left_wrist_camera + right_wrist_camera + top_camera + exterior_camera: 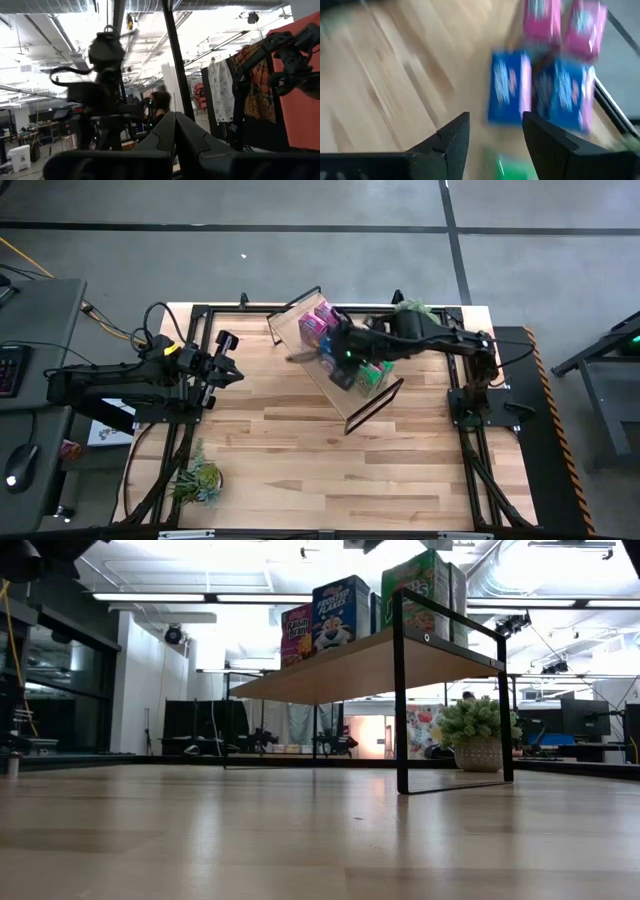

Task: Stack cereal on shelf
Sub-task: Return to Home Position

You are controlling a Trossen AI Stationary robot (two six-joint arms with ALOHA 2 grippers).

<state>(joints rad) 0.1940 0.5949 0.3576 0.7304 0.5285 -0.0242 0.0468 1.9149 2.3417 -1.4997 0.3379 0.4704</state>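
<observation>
2 pink boxes [563, 24] and 2 blue boxes [509, 92] of cereal sit paired on the shelf [340, 668]! Above them the right gripper [496, 121] hovers, fingers apart, empty; left gripper [175, 119] pinched closed, off left.

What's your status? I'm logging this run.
Right gripper open, empty, over the shelf. Left gripper shut, at table's left. Cereal boxes standing on shelf. Nothing blocking.

The right arm [440, 338] stretches in from the right side, its right gripper [338, 358] tipped downward, fingers [452, 137] parted; the left arm [110, 380] sits high at the left, left gripper [228, 371] pinched closed.
</observation>
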